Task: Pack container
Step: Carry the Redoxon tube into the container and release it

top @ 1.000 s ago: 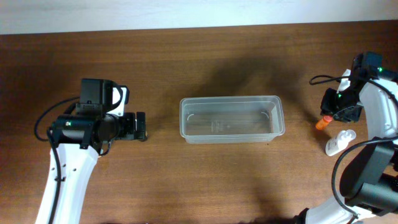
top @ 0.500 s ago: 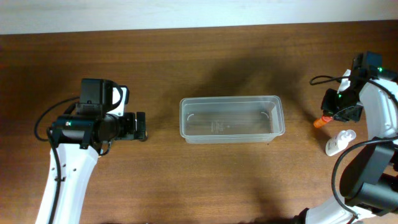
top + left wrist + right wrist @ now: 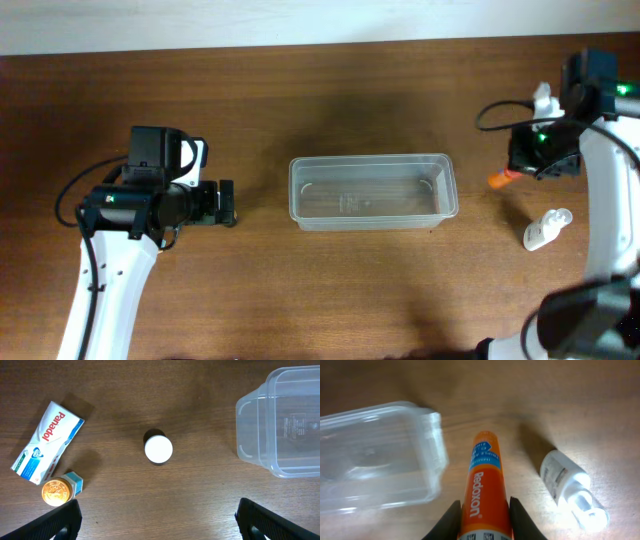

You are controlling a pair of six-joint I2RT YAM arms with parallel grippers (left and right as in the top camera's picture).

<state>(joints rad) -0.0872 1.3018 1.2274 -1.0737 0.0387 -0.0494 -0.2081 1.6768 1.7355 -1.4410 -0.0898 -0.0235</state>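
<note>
The clear plastic container (image 3: 372, 191) sits empty at the table's middle; it also shows in the left wrist view (image 3: 280, 425) and the right wrist view (image 3: 375, 455). My right gripper (image 3: 484, 517) is shut on an orange Redoxon tube (image 3: 484, 482), held above the table just right of the container; the tube's tip shows from overhead (image 3: 499, 179). A small white bottle (image 3: 546, 229) stands upright to the right, seen too in the right wrist view (image 3: 570, 487). My left gripper (image 3: 157, 520) (image 3: 226, 203) is open and empty, left of the container.
In the left wrist view a white-capped bottle (image 3: 158, 448) stands upright, a Panadol box (image 3: 47, 441) lies at the left, and a small jar with a gold lid (image 3: 56, 491) sits below the box. The table's far edge runs along the top.
My right gripper has lifted the orange tube and moved it left and up toward the container. The white bottle stays put. The left arm has not moved.
</note>
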